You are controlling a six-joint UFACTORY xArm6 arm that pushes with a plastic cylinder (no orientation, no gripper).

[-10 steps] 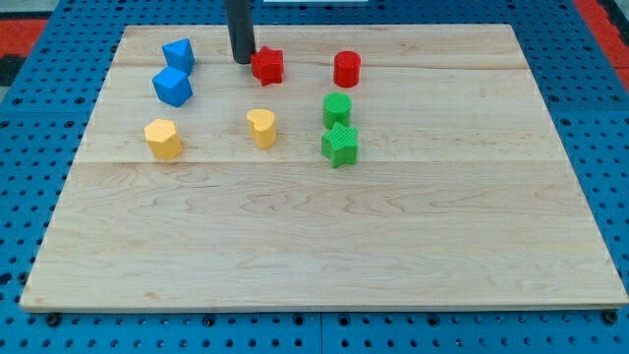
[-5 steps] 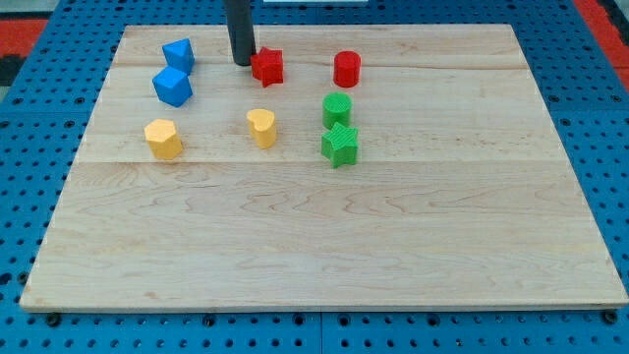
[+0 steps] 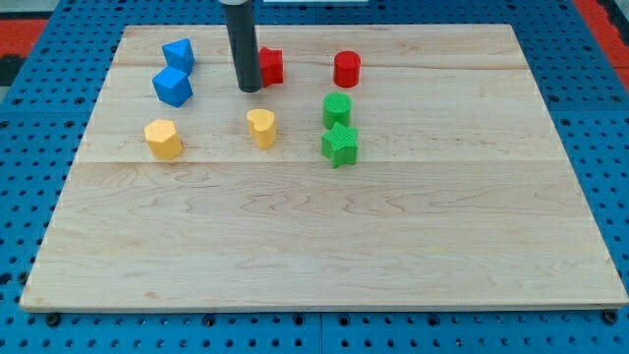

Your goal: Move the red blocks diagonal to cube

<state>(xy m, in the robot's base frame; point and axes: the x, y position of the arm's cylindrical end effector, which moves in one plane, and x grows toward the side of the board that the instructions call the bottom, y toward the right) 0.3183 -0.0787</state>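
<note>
A straight dark rod descends from the far edge of the pale wooden worktop (image 3: 324, 246), and my tip (image 3: 249, 89) rests on the wood just left of the red star-shaped block (image 3: 271, 65), whose left side the rod partly hides; whether the two touch is hard to judge from this angle. The arm carries no jaws, so there is nothing released or clenched to report. A red cylinder block (image 3: 346, 69) stands well to the right of the star in the same far row. On the left of the worktop a blue cube (image 3: 172, 87) sits just in front of a blue wedge-like block (image 3: 178, 53), the pair close together. Nearer the viewer, a yellow hexagonal block (image 3: 163, 138) lies at the left and a yellow heart-shaped block (image 3: 261, 127) sits in front of my tip, slightly to its right. To the right, a green cylinder block (image 3: 337, 108) stands just behind a green star-shaped block (image 3: 340, 145), the two nearly touching, both in front of the red cylinder. Blue pegboard (image 3: 39, 118) surrounds the worktop on all sides.
</note>
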